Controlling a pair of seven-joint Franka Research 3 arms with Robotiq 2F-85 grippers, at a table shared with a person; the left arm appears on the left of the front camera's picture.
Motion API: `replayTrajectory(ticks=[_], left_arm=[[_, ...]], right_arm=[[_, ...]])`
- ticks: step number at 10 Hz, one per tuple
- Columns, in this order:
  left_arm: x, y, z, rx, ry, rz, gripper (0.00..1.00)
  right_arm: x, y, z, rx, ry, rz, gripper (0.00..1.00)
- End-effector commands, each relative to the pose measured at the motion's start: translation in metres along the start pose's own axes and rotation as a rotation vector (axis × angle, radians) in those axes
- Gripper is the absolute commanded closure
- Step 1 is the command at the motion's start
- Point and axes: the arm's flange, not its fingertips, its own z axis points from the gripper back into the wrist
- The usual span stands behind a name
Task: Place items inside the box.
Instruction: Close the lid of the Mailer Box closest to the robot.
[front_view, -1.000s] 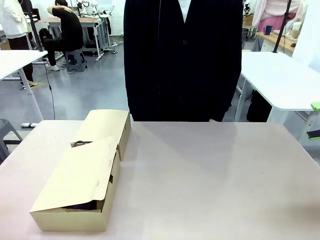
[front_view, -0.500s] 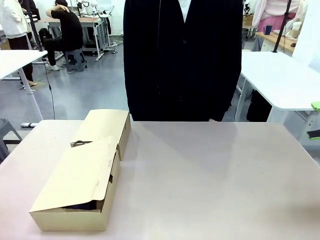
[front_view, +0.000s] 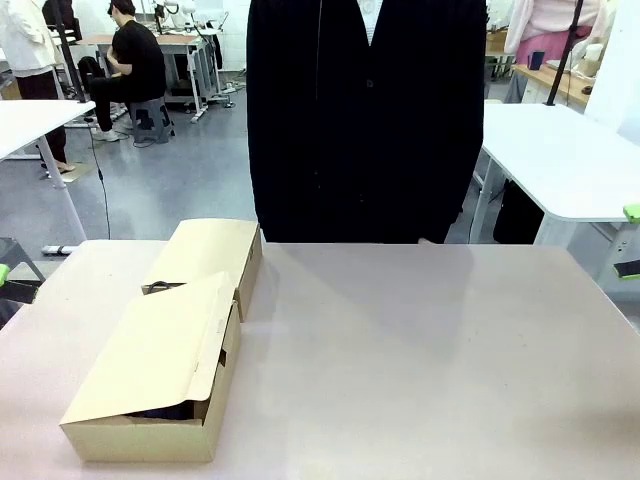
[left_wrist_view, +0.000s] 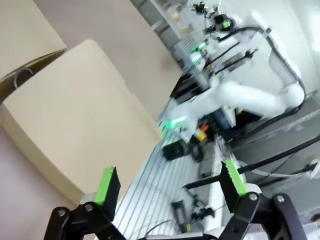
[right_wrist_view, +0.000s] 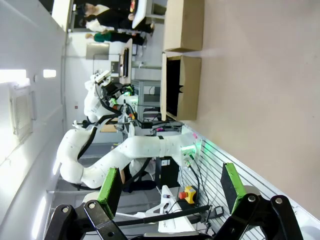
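1. A tan cardboard box (front_view: 150, 375) sits on the robot's left side of the table (front_view: 420, 360), its hinged lid (front_view: 165, 345) lowered over the opening but not tucked shut, as a person in dark clothing (front_view: 365, 120) stands at the far edge.

2. A dark item (front_view: 165, 411) shows through the gap under the lid at the near end; which of the pouches or tools it is cannot be told, and no other item lies on the table top.

3. The left gripper (left_wrist_view: 170, 182) hangs off the table's left edge with its green pads (left_wrist_view: 106, 182) spread wide and nothing between them; the right gripper (right_wrist_view: 170, 185) likewise stands wide apart and holds nothing, well away from the box.

4. A second, not fully closed tan box (front_view: 210, 255) rests just behind the first, touching or nearly touching it.

5. Risk: the lid appears only to rest on the contents, so a bulging pouch beneath could spring it back up if it is left untucked.

6. Risk: a gripper coming in low from the left could catch the lid's raised side flap (front_view: 215, 370) and drag the light box across the smooth table, or shove it into the box behind.

7. Risk: pressing down hard to close it could crush the thin card over whatever lies inside.
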Motion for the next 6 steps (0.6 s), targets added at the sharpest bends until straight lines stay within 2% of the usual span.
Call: replayTrajectory(ticks=[1,2,6], left_arm=[[0.012,0.0,0.01,0.105,-0.014,0.087,0.0],[0.0,0.0,0.0,0.0,0.0,0.0,0.0],[0.0,0.0,0.0,0.0,0.0,0.0,0.0]], right_arm=[[0.001,0.002,0.002,0.018,-0.004,0.018,0.0],[0.001,0.002,0.002,0.018,-0.004,0.018,0.0],[0.001,0.002,0.002,0.018,-0.004,0.018,0.0]])
